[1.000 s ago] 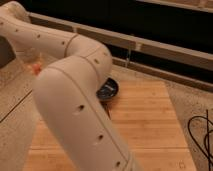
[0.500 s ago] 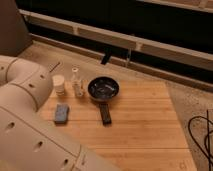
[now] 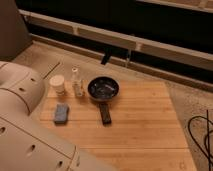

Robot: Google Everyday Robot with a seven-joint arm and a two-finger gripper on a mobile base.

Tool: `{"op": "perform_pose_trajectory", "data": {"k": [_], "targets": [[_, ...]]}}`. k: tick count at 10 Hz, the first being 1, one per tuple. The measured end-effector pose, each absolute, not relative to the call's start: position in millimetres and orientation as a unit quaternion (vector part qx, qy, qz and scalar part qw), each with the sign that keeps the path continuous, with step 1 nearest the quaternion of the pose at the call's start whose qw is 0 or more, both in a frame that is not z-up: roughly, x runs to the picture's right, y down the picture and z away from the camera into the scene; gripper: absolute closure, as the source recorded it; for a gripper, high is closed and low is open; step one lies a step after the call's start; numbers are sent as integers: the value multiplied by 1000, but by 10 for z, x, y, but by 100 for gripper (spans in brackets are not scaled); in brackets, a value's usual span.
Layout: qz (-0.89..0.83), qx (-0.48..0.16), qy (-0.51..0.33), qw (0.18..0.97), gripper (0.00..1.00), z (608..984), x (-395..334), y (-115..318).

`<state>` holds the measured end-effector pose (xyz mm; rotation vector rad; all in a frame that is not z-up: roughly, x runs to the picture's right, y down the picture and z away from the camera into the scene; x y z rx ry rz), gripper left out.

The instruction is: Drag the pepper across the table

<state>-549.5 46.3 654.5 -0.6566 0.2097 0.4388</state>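
Far left, we see the robot arm (image 3: 27, 125): big cream-white rounded link segments fill the lower-left corner and cover the near-left part of the table (image 3: 145, 125). The gripper is out of frame, somewhere past the arm links, so we cannot tell whether it is wide, narrow or holding anything.

Next right, on the table's left part, a short white jar (image 3: 57, 85) stands upright, close to the arm's edge. A blue sponge (image 3: 61, 113) lies flat just in front of the jar, apart from it. Just beside the jar, to its right, stands a small clear bottle (image 3: 76, 82), upright.

Right of the bottle sits a dark frying pan (image 3: 103, 89), round, with its black handle (image 3: 105, 114) pointing toward the near edge of the table. Pan and bottle are near each other; we cannot tell if they touch.

The pepper shows nowhere in this view; we cannot tell where it is.

Centre to right, we see light wooden planks running lengthwise. Far right, off the table, a black cable (image 3: 200, 137) loops on the speckled floor (image 3: 192, 97). Behind the table runs a pale ledge (image 3: 150, 45) against a dark wall.
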Motion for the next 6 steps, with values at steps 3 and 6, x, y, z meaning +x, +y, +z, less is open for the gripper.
{"op": "perform_pose_trajectory", "data": {"k": [3, 6], "targets": [[213, -319, 102, 918, 24, 6547, -5494, 463], [213, -319, 102, 918, 20, 6547, -5494, 462]]}}
